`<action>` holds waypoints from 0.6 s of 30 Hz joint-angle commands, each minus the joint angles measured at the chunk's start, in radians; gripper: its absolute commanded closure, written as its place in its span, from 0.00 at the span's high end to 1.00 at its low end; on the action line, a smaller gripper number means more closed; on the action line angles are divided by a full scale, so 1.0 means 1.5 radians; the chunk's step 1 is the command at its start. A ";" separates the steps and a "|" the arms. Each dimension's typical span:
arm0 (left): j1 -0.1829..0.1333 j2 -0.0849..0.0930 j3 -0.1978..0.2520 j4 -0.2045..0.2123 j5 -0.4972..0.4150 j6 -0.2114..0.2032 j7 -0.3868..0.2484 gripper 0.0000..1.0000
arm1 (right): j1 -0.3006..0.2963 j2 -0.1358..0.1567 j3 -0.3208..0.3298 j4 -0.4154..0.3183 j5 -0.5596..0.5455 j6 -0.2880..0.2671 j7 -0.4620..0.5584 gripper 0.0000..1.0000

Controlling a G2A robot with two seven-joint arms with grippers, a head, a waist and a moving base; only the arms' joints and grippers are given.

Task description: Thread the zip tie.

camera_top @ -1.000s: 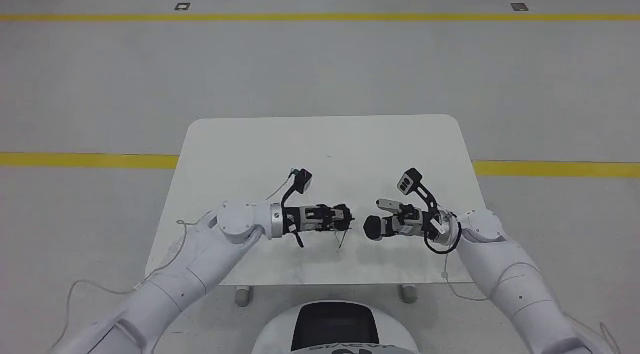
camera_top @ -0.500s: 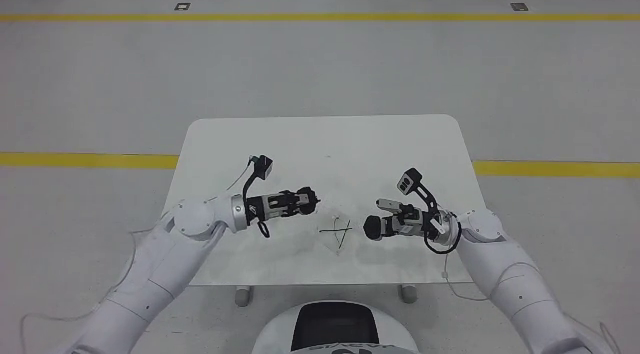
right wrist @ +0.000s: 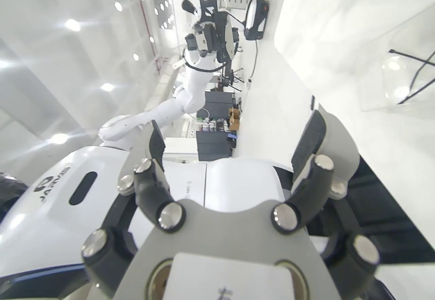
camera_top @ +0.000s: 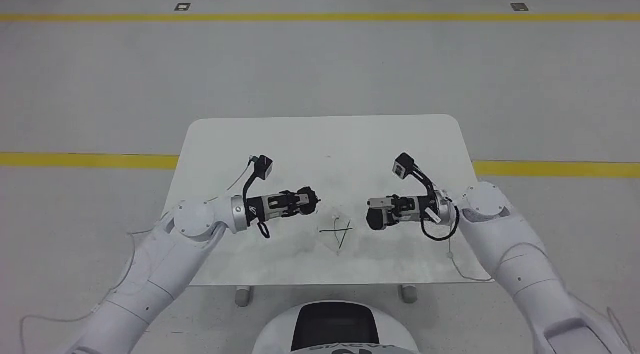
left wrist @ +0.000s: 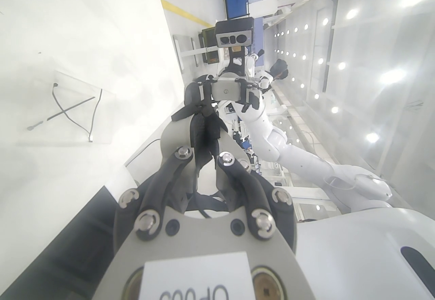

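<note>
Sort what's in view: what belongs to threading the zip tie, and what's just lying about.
For the job:
zip ties, three black ones lying crossed
left gripper, shut
right gripper, open

Just there:
clear sheet under the ties
white table
yellow floor lines

**White table, one clear pouch on it**

The white table point(camera_top: 300, 139), rounded at the corners, carries a flat, clear plastic pouch point(left wrist: 102, 124). The pouch lies between the left pincer point(camera_top: 316, 196) and the right pincer point(camera_top: 369, 217), nearer the right one and a little to the robot's side of both tips. Neither pincer touches it. Thin black zip ties point(left wrist: 64, 111) lie crossed with it, though I cannot tell whether inside or on top. A tiny dark speck point(left wrist: 39, 52) sits on the bare top, well apart from both pincers.
</note>
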 commanded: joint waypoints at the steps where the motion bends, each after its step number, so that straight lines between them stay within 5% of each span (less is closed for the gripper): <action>1: 0.000 0.000 0.000 0.000 0.000 0.000 0.000 0.00 | 0.019 0.000 -0.012 -0.005 -0.039 0.000 0.000 1.00; 8: 0.000 0.000 0.000 0.000 0.000 0.000 0.000 0.00 | 0.071 0.008 -0.074 -0.046 -0.180 0.000 0.000 1.00; 18: 0.000 0.000 0.000 0.000 0.000 0.000 0.000 0.00 | 0.075 0.012 -0.094 -0.073 -0.191 0.000 0.000 1.00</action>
